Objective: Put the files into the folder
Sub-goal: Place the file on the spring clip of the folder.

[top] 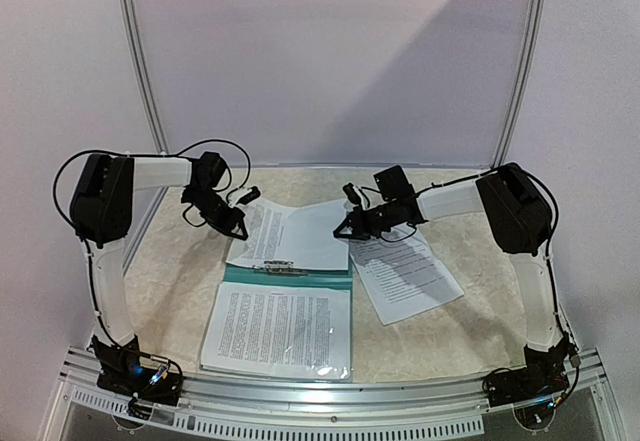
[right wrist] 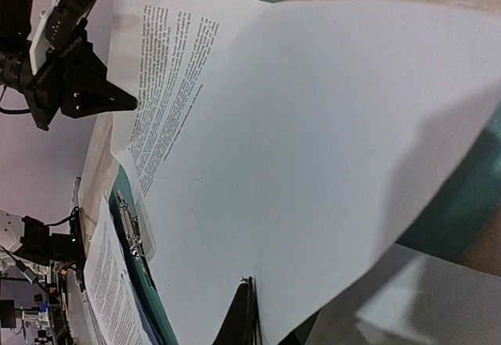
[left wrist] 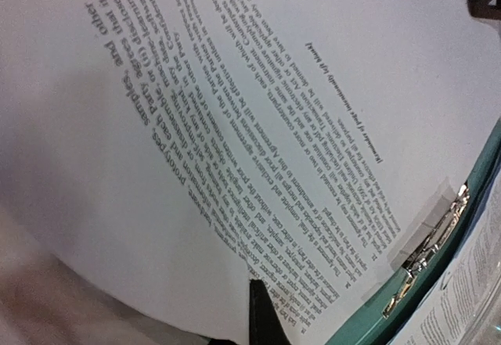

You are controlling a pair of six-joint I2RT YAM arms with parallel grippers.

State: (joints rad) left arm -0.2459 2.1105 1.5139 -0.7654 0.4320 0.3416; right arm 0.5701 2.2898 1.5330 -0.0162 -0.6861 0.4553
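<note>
The teal folder [top: 335, 279] lies open mid-table with its silver clip [top: 285, 268] at the spine. A printed sheet [top: 280, 329] lies on its near half. My left gripper [top: 240, 229] is shut on the left edge of a printed sheet [left wrist: 235, 126] over the far half. My right gripper [top: 343, 231] is shut on the blank right part of the same sheet, which is lifted and curved. The clip [left wrist: 427, 251] and the teal edge [left wrist: 477, 181] show in the left wrist view. The left gripper [right wrist: 102, 98] shows in the right wrist view.
Another printed sheet [top: 405, 276] lies loose on the beige table to the right of the folder. A metal rail [top: 330, 396] runs along the near edge between the arm bases. A white panel with metal posts [top: 140, 61] stands behind the table.
</note>
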